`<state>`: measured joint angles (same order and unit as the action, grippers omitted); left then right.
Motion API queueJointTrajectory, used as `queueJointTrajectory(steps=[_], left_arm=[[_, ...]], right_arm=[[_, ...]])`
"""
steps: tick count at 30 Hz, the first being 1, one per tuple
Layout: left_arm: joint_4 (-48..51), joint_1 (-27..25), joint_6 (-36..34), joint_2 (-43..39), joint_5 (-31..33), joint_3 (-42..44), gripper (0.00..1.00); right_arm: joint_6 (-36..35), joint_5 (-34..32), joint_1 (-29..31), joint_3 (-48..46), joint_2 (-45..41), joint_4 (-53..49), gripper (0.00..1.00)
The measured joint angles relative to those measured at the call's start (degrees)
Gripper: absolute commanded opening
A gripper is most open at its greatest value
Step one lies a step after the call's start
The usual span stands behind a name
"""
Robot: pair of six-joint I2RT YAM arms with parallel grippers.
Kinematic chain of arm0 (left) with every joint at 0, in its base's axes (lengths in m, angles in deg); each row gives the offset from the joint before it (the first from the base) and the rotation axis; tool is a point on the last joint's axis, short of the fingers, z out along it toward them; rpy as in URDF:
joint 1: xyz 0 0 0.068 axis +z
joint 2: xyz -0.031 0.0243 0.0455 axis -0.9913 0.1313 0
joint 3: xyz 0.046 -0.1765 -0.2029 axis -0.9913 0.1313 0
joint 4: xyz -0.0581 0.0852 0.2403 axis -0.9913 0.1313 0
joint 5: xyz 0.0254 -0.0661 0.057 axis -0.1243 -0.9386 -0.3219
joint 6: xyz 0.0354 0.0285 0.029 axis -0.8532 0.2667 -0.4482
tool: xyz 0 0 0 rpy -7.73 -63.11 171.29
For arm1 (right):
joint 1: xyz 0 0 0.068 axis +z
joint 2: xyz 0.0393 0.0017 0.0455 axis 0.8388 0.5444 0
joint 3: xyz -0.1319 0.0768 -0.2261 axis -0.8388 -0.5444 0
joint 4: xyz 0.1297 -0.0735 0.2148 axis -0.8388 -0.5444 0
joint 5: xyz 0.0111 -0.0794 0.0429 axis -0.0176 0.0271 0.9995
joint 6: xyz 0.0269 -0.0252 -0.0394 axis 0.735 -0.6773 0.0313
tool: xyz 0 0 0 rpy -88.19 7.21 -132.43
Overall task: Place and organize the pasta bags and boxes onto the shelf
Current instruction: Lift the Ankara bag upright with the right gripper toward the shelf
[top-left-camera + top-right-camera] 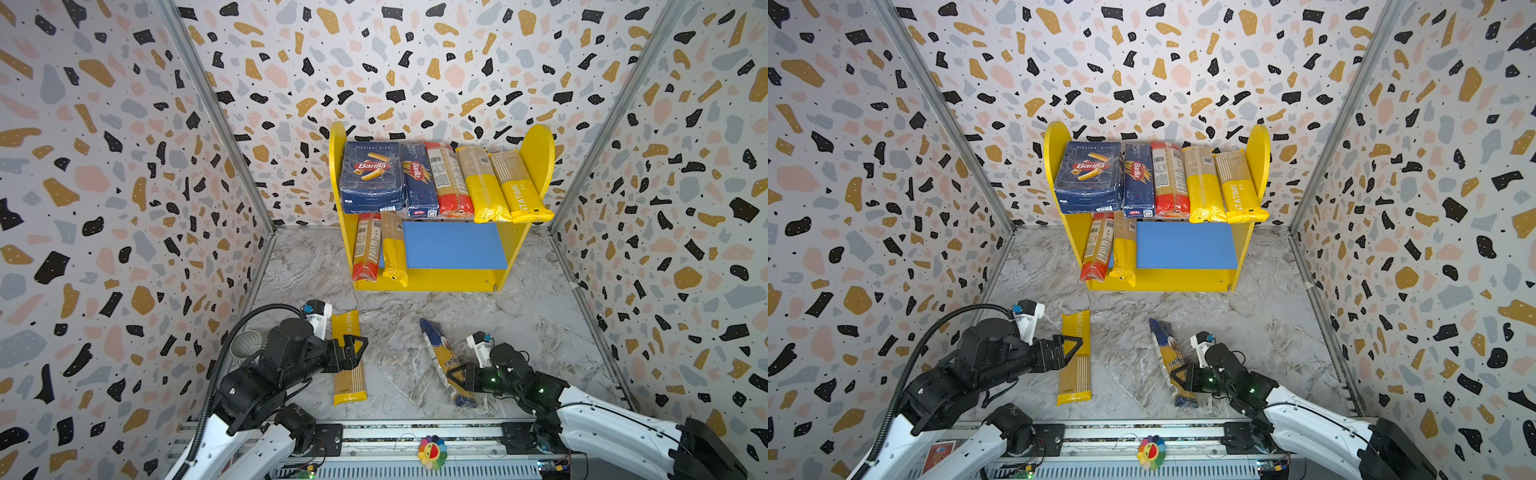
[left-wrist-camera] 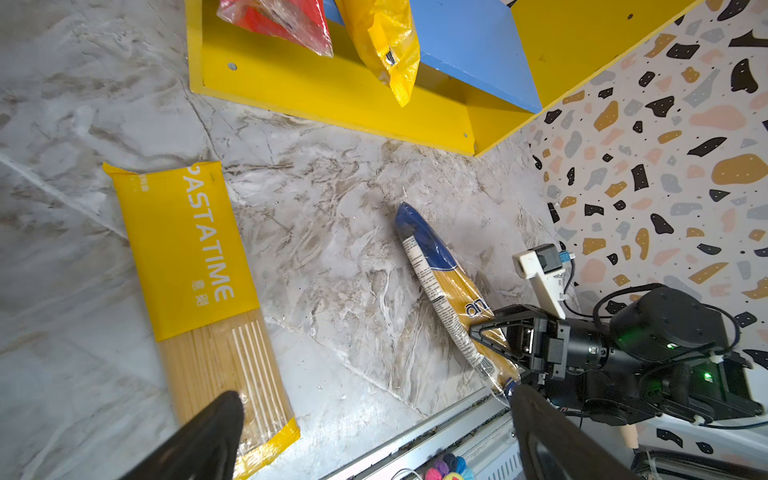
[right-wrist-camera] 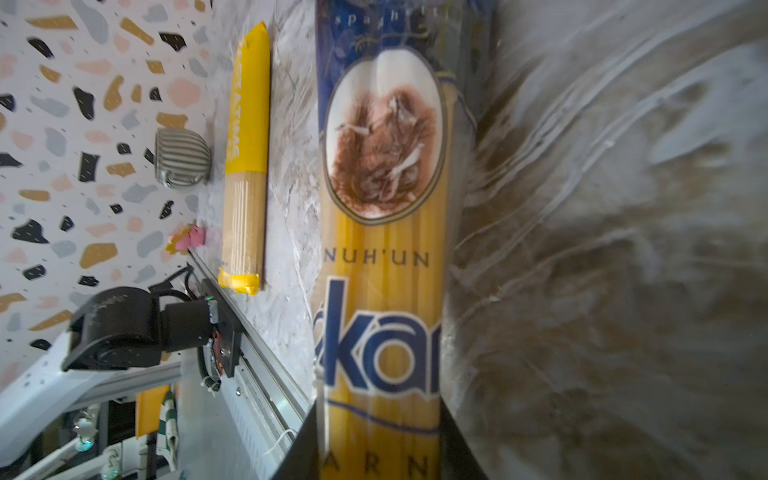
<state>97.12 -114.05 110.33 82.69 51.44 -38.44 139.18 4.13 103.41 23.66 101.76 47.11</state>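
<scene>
The shelf stands at the back. Its upper board carries the wide pasta box, the narrow pasta box and three bags; two more bags lie at the left of the blue lower board. A yellow PASTATIME bag lies flat on the table. My left gripper hovers open over its clear half. My right gripper is shut on the yellow and blue ankara bag, gripping its near half, with the far end pointing towards the shelf.
A grey ribbed cup sits by the left wall behind my left arm. A metal rail with a colourful flower runs along the front edge. Patterned walls enclose the table on three sides.
</scene>
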Motion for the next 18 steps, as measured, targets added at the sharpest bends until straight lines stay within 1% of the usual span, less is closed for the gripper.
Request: queueJointTrajectory(steps=[4, 12, 15, 18], left_arm=[[-3.7, 0.0, 0.6, 3.9, -1.3, 1.6, 0.99], [-9.5, -0.8, 0.8, 8.9, -1.2, 2.5, 0.99], [-11.2, -2.5, 0.8, 10.9, -0.7, 3.0, 0.99], [-12.7, -5.7, 0.8, 13.2, 0.6, 3.2, 0.99]], right_arm=[[0.3, 3.5, -4.1, -0.5, -5.2, -3.6, 0.08], [0.0, 8.1, -7.3, -0.6, -12.2, -9.6, 0.07], [-0.4, 8.8, -8.0, -0.5, -13.2, -12.2, 0.06], [-0.6, 8.8, -8.3, 0.6, -14.1, -15.6, 0.06]])
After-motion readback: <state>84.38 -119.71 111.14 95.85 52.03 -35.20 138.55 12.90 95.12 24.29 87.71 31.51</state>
